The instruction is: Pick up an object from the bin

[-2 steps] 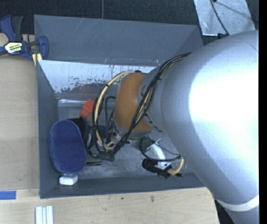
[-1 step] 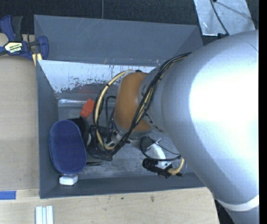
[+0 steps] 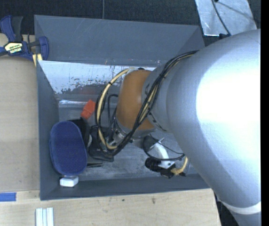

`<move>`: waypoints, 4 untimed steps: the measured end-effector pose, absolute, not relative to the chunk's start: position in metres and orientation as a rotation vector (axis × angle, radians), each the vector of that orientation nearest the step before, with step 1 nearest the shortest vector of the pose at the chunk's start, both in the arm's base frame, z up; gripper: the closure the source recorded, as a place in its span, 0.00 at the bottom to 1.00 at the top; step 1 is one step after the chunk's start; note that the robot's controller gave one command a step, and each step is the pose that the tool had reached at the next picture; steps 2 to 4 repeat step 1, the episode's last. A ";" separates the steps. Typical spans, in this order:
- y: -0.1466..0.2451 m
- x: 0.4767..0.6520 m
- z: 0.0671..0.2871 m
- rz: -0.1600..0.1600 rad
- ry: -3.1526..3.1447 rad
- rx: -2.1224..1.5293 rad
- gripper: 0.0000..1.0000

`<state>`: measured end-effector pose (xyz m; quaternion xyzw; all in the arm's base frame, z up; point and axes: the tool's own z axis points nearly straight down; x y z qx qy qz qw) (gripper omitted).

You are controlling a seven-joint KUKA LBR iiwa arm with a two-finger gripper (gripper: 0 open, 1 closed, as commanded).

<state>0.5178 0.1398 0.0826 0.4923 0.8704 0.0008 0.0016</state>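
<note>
Blue pad: one dark blue oval fabric pad, left floor of the grey metal bin, long axis running far wall to near wall.
White block: one, small, near-left corner.
Orange piece: one, towards the far wall.
Gripper: black, low, just right of the pad; I cannot tell its grip.

A dark floor runs along the top of the frame. A pale wooden table fills the left side and the bottom. A shiny grey sheet lies at the upper right.
</note>
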 end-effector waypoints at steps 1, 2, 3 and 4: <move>0.139 0.520 0.172 0.009 2.731 1.540 1.00; 0.139 0.520 0.172 0.009 2.731 1.540 1.00; 0.139 0.520 0.172 0.009 2.731 1.540 1.00; 0.139 0.520 0.172 0.009 2.731 1.540 1.00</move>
